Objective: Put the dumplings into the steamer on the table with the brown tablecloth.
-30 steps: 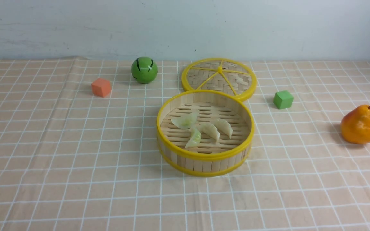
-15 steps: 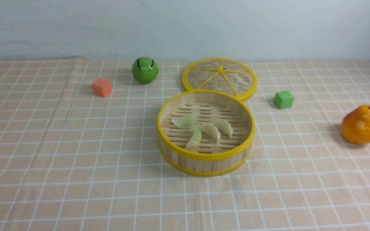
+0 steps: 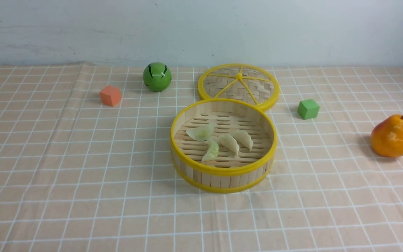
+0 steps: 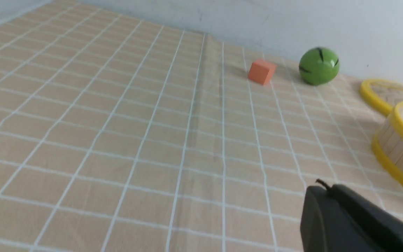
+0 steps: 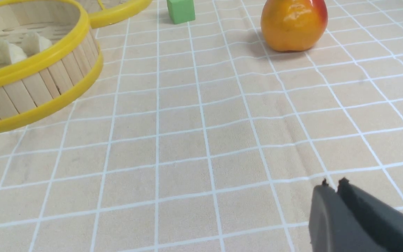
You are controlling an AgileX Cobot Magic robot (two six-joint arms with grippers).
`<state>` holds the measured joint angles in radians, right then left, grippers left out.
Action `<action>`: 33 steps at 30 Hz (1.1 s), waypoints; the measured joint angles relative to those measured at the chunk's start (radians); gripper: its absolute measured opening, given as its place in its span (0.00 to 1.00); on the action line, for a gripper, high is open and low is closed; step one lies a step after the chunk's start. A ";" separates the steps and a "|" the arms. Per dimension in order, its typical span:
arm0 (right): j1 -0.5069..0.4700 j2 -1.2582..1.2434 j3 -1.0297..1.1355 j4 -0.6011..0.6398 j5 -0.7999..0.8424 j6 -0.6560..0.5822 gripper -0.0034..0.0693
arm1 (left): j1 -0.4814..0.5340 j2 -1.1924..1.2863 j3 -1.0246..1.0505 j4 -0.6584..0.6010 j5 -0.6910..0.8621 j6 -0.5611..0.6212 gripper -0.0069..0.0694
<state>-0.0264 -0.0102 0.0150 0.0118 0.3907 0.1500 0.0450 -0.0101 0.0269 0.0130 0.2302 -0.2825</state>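
Observation:
The steamer (image 3: 222, 171) stands mid-table on the brown tablecloth (image 3: 82, 182). Several dumplings lie on its slatted floor: two pale green ones (image 3: 200, 133) (image 3: 211, 151) and two beige ones (image 3: 229, 142) (image 3: 244, 138). Neither gripper shows in the front view. In the left wrist view my left gripper (image 4: 322, 187) is shut and empty, low over the cloth, with the steamer (image 4: 402, 147) off to one side. In the right wrist view my right gripper (image 5: 333, 183) has its tips almost touching and holds nothing; the steamer (image 5: 33, 87) with dumplings (image 5: 7, 52) lies apart from it.
The flat woven lid (image 3: 238, 85) lies just behind the steamer. An orange cube (image 3: 110, 95) and a green ball (image 3: 157, 76) sit at the back left. A green cube (image 3: 308, 109) and a pear (image 3: 392, 135) sit to the right. A wall rises behind the table.
A dark bit of an arm showed at the front view's lower left edge half a second ago and has left the picture. The steamer, dumplings and other things have not moved.

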 joint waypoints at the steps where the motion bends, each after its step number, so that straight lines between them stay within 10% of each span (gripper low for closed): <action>1: 0.000 0.000 0.000 0.000 0.000 0.000 0.09 | 0.000 0.000 0.002 0.012 0.039 0.000 0.07; 33: 0.000 0.000 0.000 0.000 0.000 0.000 0.14 | 0.000 0.000 0.003 0.017 0.131 0.000 0.07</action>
<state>-0.0264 -0.0102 0.0150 0.0118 0.3907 0.1500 0.0450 -0.0101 0.0300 0.0304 0.3615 -0.2825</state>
